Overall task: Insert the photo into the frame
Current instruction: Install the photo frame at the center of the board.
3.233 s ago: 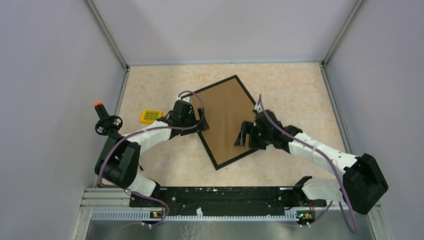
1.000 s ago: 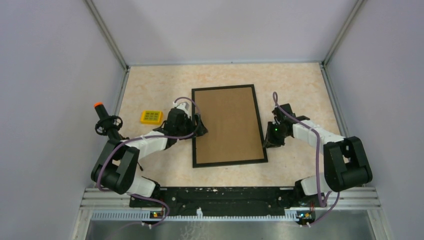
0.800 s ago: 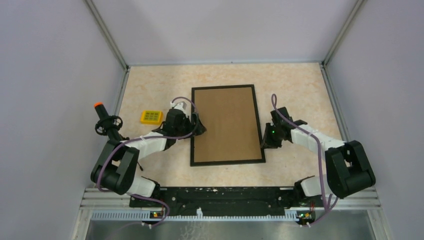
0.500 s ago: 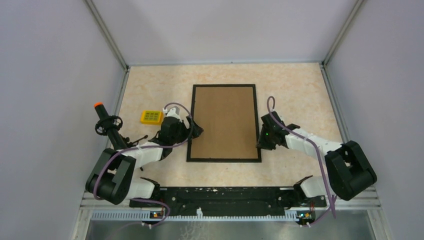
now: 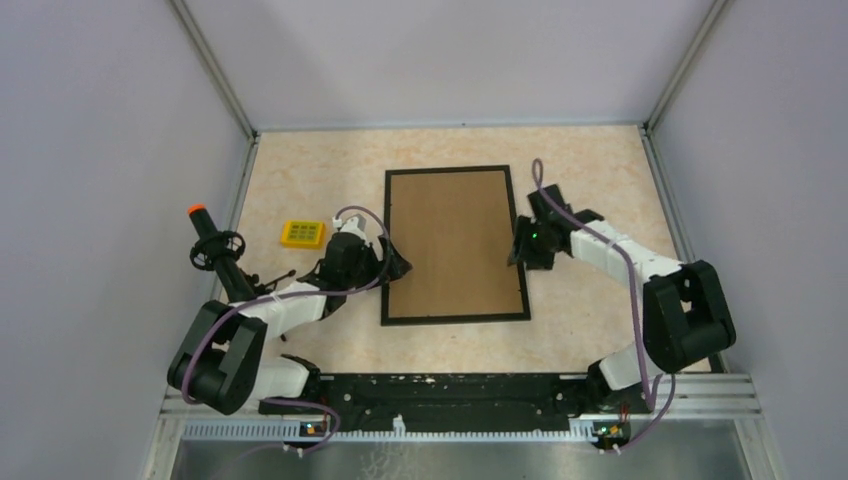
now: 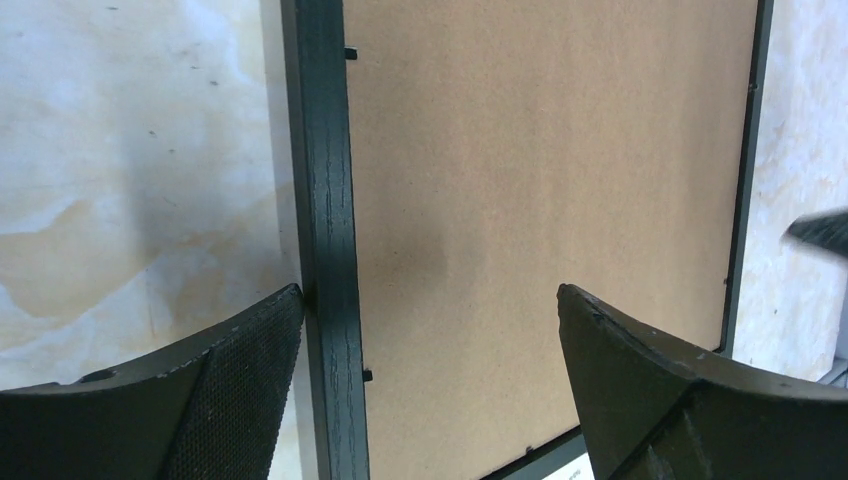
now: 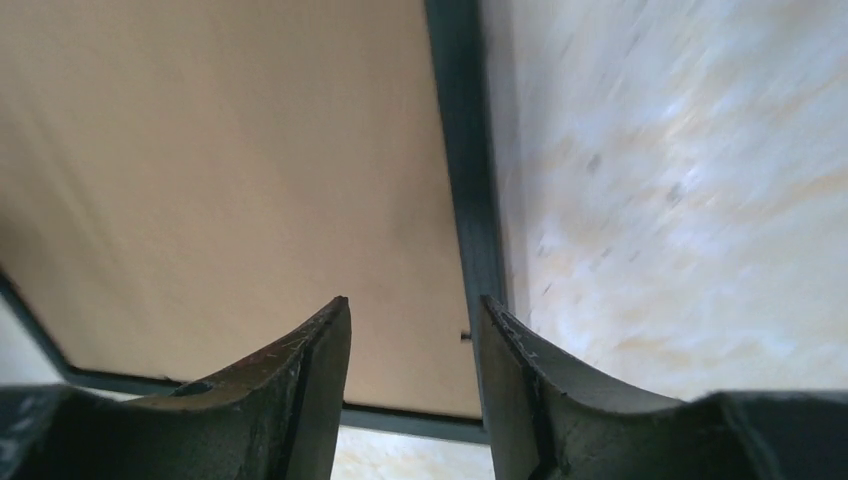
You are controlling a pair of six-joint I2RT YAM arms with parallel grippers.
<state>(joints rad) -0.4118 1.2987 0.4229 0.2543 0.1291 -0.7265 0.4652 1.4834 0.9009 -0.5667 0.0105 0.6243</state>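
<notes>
Thin black rectangular frame (image 6: pixel 325 200) encloses flat, matte brown cardboard (image 6: pixel 540 180).

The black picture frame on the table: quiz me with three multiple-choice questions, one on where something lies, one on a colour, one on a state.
1. Where does the small yellow flat block lie relative to the thin black rectangular picture frame?
A) to its left
B) on top of it
C) to its right

2. What colour is the flat cardboard sheet filling the frame?
A) white
B) brown
C) blue

3. The left tool is:
A) shut on the block
B) shut on nothing
C) open astride the frame's left bar

Answers:
1 A, the block lies off the frame's left side.
2 B, the sheet shows plain brown.
3 C, its fingers stand apart either side of the bar.
</notes>
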